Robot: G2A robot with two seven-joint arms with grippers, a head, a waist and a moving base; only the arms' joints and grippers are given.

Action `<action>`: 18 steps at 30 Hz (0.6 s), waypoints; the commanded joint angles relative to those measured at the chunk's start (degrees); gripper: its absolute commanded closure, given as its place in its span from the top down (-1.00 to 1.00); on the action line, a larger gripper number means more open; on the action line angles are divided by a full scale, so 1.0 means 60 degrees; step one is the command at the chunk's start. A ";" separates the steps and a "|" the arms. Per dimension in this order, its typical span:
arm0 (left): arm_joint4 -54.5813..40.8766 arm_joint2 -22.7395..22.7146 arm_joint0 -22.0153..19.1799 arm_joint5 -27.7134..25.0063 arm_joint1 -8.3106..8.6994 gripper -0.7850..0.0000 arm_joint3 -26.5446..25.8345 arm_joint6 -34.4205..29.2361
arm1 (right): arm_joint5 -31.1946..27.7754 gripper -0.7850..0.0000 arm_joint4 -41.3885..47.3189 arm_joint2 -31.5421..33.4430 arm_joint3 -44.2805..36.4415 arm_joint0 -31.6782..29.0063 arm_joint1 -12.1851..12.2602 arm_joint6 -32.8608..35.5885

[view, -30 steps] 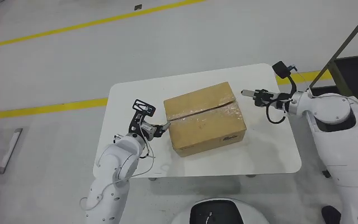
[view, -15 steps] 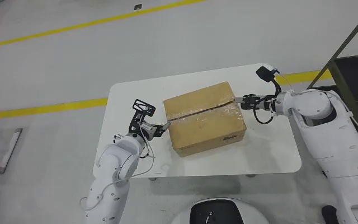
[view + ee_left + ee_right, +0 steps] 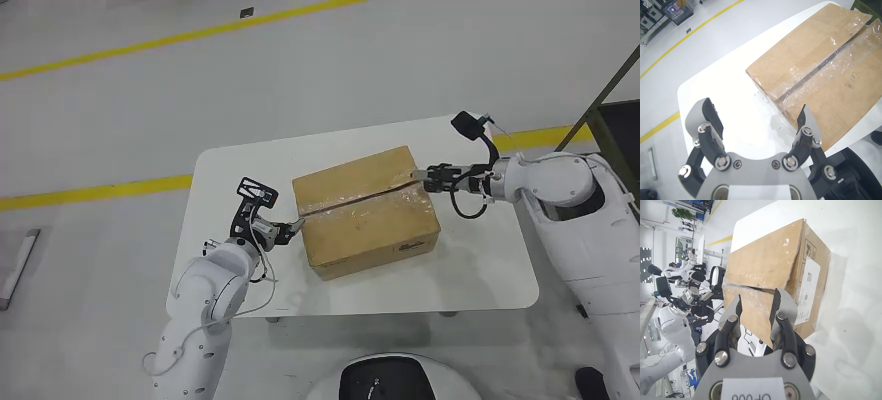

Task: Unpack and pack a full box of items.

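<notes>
Right hand spread at rectangular cardboard box; crinkled clear tape atop.

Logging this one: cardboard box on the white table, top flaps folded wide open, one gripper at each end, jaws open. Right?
Not quite. The top flaps are down, not folded open: the left wrist view shows the cardboard box closed along its centre seam under clear tape. The rest holds: it sits on the white table, left gripper and right gripper at opposite ends, jaws open.
</notes>
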 commanded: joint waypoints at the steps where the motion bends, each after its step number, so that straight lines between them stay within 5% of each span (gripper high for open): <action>1: 0.0000 0.0000 0.0000 0.0000 0.0000 1.00 0.0000 0.0000 | 0.0031 -0.12 -0.0092 -0.0120 0.0066 -0.0014 0.0008 0.0035; 18: 0.0000 0.0000 0.0000 0.0000 0.0000 1.00 0.0000 0.0000 | -0.0084 -0.12 -0.0023 -0.0975 0.0971 0.0450 -0.0007 -0.0006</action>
